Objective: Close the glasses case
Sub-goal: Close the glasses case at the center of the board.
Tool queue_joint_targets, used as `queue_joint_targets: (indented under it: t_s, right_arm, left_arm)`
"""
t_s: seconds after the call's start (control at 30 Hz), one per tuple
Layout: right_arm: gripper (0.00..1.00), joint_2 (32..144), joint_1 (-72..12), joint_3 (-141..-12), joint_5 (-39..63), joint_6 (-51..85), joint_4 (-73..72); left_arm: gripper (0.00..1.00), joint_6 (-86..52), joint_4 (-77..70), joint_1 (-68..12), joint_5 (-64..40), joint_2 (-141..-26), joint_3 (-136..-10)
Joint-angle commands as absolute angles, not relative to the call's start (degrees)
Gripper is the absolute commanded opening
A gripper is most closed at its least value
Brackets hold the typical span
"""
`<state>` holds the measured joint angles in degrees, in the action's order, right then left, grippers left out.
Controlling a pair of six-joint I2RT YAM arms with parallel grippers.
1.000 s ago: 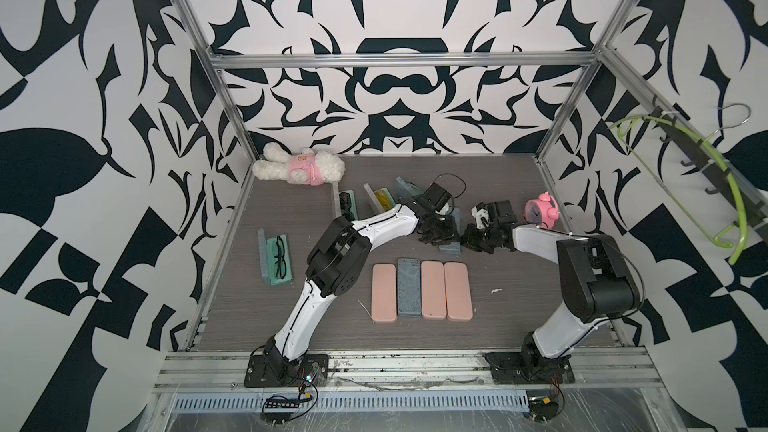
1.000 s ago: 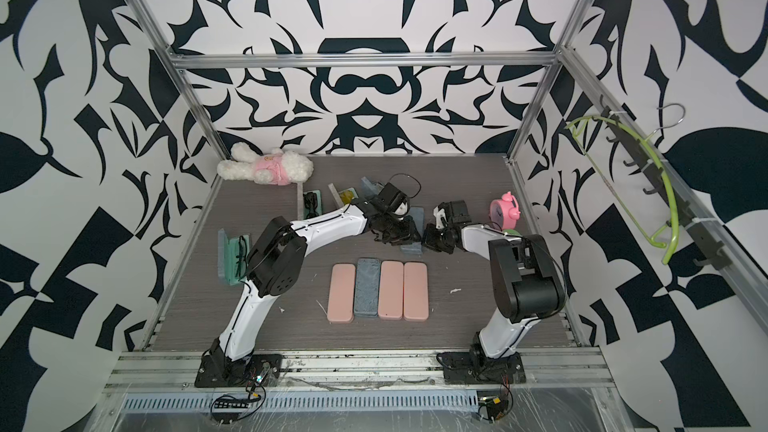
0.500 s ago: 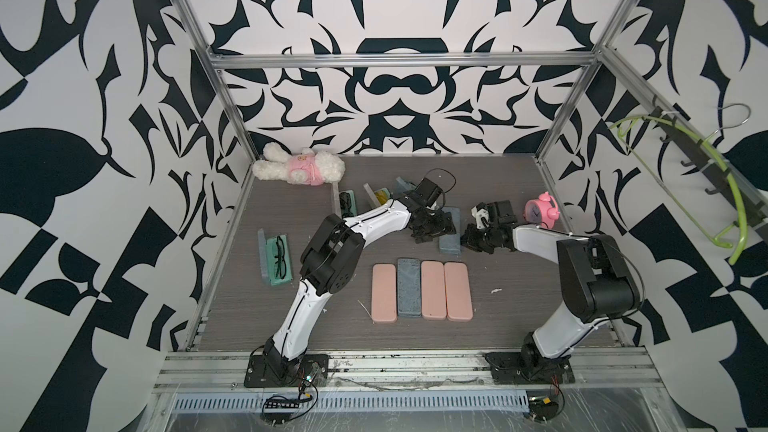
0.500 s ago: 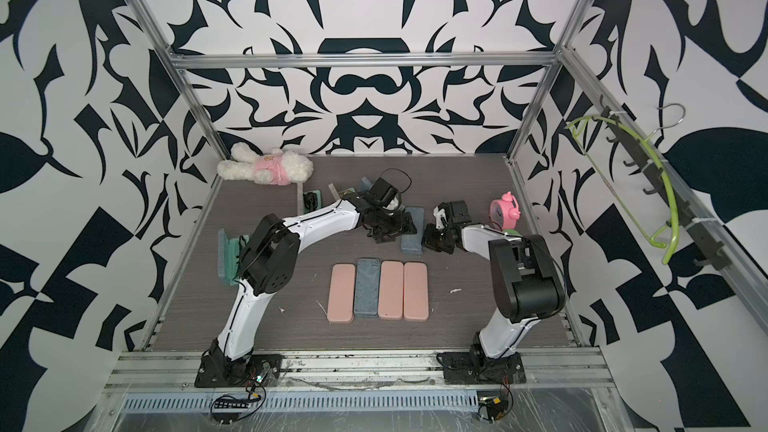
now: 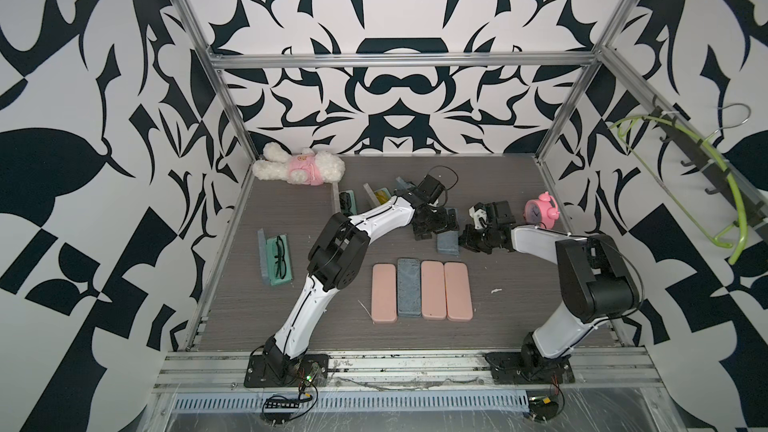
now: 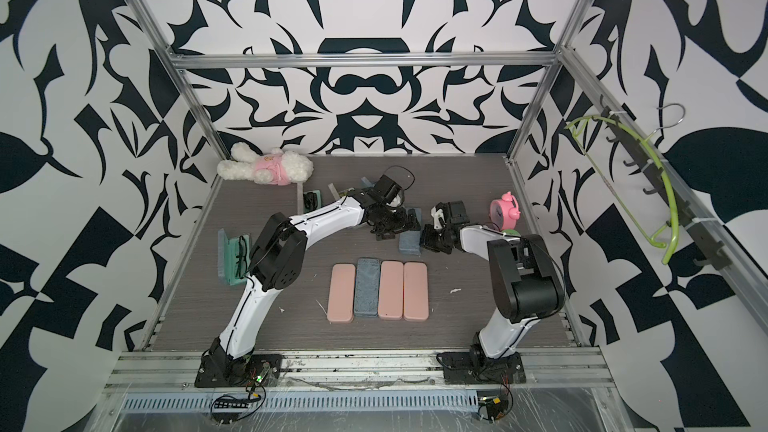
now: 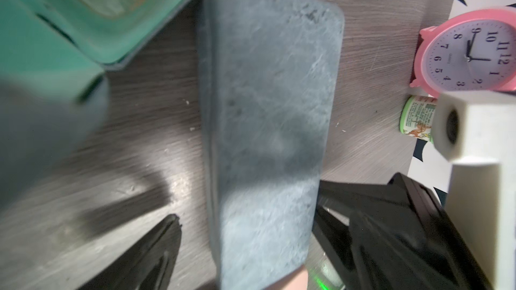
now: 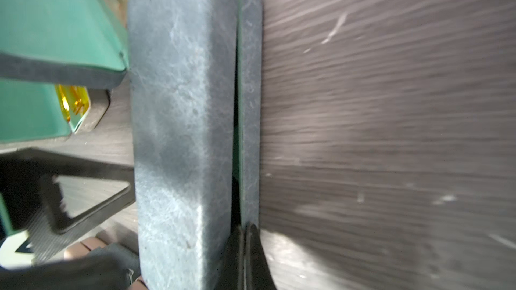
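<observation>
Where: the grey-blue glasses case (image 5: 448, 241) lies flat toward the back of the counter (image 5: 266, 317), between the two arms' tips and behind a row of four shut cases (image 5: 422, 290).
Left tool: the left tool (image 5: 434, 228) hangs just above and beside the case with its jaws spread wide. It holds nothing, and in the left wrist view one black finger (image 7: 145, 258) stands clear of the case's long side.
Right tool: the right tool (image 5: 466, 238) is pressed fully together, its tips meeting at the case's right long side, right on the seam. Whether they pinch the thin lower rim or only touch it cannot be told.
Lid: the lid is folded down over the base, but the right wrist view shows a narrow dark slit along the seam, so it looks lowered rather than snapped home.
Why so held: the right tool's closed tips likely brace that side so the case cannot slide, and the left tool's wide stance leaves it free to press down on the lid.
Nearby: an open teal case (image 7: 69, 23) crowds one corner, and a pink alarm clock (image 5: 540, 214) stands behind the right arm.
Risk: a push off-centre may skid the case into the teal one.
</observation>
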<state>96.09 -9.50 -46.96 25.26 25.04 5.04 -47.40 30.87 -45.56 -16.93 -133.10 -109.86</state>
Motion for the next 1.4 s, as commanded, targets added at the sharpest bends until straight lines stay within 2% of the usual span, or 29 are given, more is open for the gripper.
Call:
queue_joint_targets:
  t_s: [0.0, 0.23, 0.53, 0.83, 0.87, 1.0, 1.13, 1.27, 1.37]
  right_arm:
    - [0.04, 95.8, -10.9, -46.5, 26.8, 23.5, 4.3]
    - [0.05, 95.7, -12.0, -46.4, 26.9, 23.5, 3.6]
    - [0.07, 95.0, -12.0, -46.2, 28.6, 24.0, 2.5]
    - [0.09, 94.5, -12.0, -46.2, 30.4, 25.0, 1.1]
    - [0.09, 94.2, -11.9, -46.3, 30.4, 25.0, 1.1]
    - [0.10, 93.6, -11.9, -46.5, 30.8, 25.0, 1.4]
    - [0.11, 92.4, -11.8, -46.8, 31.1, 25.1, 1.6]
    - [0.16, 90.6, -10.9, -47.3, 31.3, 25.0, 2.8]
    - [0.23, 89.1, -9.5, -47.6, 31.7, 24.8, 4.1]
  left_arm:
    - [1.00, -46.1, 34.0, -45.6, -17.1, -135.1, -111.7]
    - [0.99, -45.0, 37.6, -45.6, -16.2, -136.8, -112.8]
    - [0.90, -42.3, 40.8, -45.5, -15.1, -137.5, -112.0]
    - [0.86, -39.6, 43.4, -45.5, -13.6, -138.1, -111.8]
    - [0.82, -39.5, 43.4, -45.5, -13.4, -138.1, -111.4]
    - [0.79, -39.0, 43.6, -45.5, -13.0, -137.8, -110.7]
    - [0.71, -38.6, 43.9, -45.4, -12.1, -137.3, -110.2]
    - [0.61, -38.2, 43.8, -45.4, -11.2, -136.3, -109.2]
    - [0.57, -38.0, 43.5, -45.2, -11.0, -135.5, -108.2]
